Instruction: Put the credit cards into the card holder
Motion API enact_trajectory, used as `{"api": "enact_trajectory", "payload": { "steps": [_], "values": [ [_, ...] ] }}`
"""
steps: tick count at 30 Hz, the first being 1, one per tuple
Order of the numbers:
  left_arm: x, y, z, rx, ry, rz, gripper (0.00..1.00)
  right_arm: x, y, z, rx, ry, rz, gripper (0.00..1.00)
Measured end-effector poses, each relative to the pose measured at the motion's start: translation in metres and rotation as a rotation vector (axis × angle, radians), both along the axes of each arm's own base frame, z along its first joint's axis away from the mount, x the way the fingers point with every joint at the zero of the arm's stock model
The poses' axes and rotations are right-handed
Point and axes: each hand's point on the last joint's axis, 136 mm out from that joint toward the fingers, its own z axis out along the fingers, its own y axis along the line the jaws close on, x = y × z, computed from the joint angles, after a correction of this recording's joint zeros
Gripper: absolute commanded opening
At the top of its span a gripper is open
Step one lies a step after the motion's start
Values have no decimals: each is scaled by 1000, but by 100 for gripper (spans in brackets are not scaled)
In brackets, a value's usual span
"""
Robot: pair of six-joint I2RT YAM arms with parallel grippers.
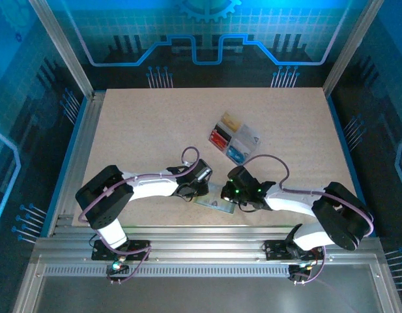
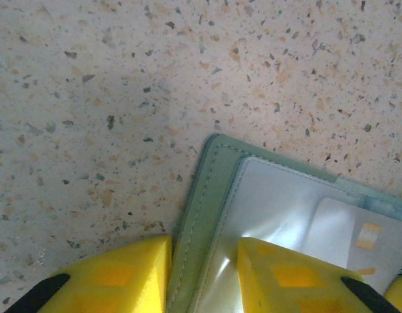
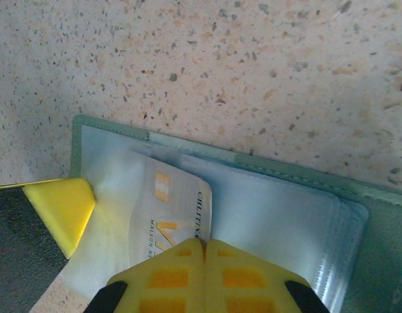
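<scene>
Credit card partly in card holder at desk's six o'clock.
Right fingers pinch it to feed it in; left fingers, parted, straddle the holder's edge, steadying.

Both arms reach inward, left hand with fingers parted, right hand closed tight.

Speckled table: card holder, clear tray.

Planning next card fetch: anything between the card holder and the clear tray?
Top view: bare tabletop between card holder and clear tray; left gripper and right gripper flank it.
</scene>
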Motion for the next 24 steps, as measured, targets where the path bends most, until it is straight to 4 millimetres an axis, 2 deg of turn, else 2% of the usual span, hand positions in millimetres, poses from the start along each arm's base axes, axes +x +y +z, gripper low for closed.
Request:
{"api": "enact_trajectory", "payload": {
  "steps": [16, 24],
  "values": [
    [1, -2, 3, -35, -42, 43, 35, 13, 20, -6, 2, -7, 24, 0],
    [1, -3, 4, -54, -57, 71, 40, 19, 32, -7, -1, -15, 75, 0]
  ]
}}
